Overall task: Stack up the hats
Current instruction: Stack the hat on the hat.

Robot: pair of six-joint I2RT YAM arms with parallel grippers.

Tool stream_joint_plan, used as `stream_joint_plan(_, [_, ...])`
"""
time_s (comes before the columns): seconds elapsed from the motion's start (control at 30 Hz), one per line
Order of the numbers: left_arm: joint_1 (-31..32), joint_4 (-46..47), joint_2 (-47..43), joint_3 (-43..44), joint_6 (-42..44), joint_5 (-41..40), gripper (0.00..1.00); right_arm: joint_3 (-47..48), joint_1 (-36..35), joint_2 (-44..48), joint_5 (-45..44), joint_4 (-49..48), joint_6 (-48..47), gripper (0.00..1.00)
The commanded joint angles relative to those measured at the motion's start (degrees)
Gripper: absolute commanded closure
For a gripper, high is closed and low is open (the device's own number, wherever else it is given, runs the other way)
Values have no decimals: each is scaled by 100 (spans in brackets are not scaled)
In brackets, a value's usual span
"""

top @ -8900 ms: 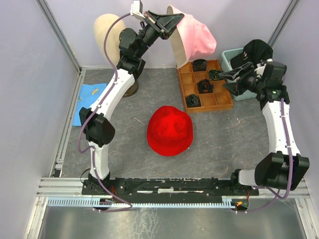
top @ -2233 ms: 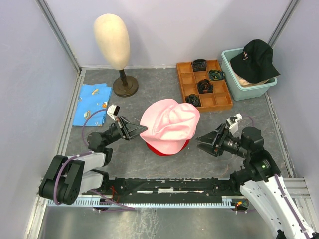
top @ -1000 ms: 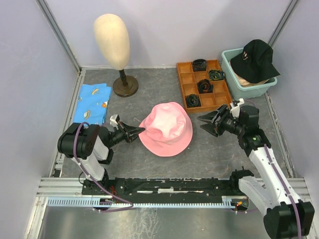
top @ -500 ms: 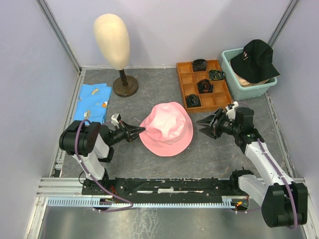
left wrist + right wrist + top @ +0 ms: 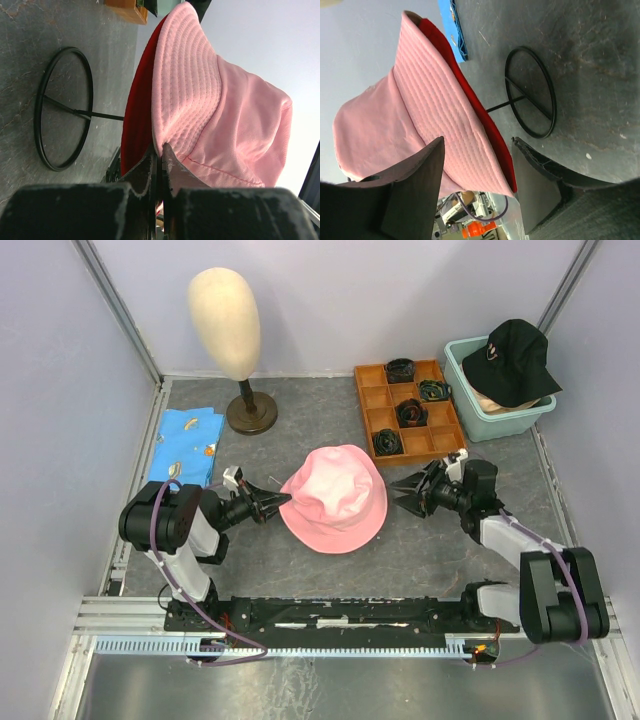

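Observation:
The pink bucket hat (image 5: pixel 335 498) sits raised on a black stand in the middle of the mat on top of a red hat, whose brim shows under it in the left wrist view (image 5: pixel 136 125) and the right wrist view (image 5: pixel 487 135). My left gripper (image 5: pixel 272 503) is above the mat and is shut on the pink hat's left brim edge (image 5: pixel 161 146). My right gripper (image 5: pixel 400 492) is open at the hat's right brim. Both brims sit just ahead of its jaws (image 5: pixel 480 165) without being pinched. A black cap with a pale logo (image 5: pixel 516 352) rests on the teal tub (image 5: pixel 500 425), over a tan fabric (image 5: pixel 487 402).
A cream mannequin head (image 5: pixel 225 310) on a brown stand is at the back left. An orange compartment tray (image 5: pixel 445 445) with black items is at the back right. A blue patterned cloth (image 5: pixel 185 445) lies at the left. Metal rails run along the near edge.
My right gripper has moved left and down to the pink hat's right brim, still open. My left gripper and the hat have stayed still over the last second.

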State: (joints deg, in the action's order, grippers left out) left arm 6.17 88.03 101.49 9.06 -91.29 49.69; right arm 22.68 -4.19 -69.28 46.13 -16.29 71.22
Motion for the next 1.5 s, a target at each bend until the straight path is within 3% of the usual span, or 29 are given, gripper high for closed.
stream_joint_plan(0.0, [-30, 741, -89, 121, -83, 29, 97, 249, 63, -464, 220, -1212, 227, 36])
stream_joint_plan(0.27, [-29, 522, -161, 229, -24, -18, 97, 263, 63, -1252, 475, -2598, 970, 38])
stream_joint_plan(0.47, [-31, 378, -190, 289, 42, -47, 97, 325, 62, -1044, 522, -2343, 975, 44])
stream_joint_plan(1.27, [-28, 456, 162, 430, 77, -51, 97, 290, -231, -1120, 654, -1779, 600, 41])
stream_joint_plan(1.47, [-31, 522, 237, 439, 57, -56, 97, 288, -339, -1151, 595, -1848, 655, 44])
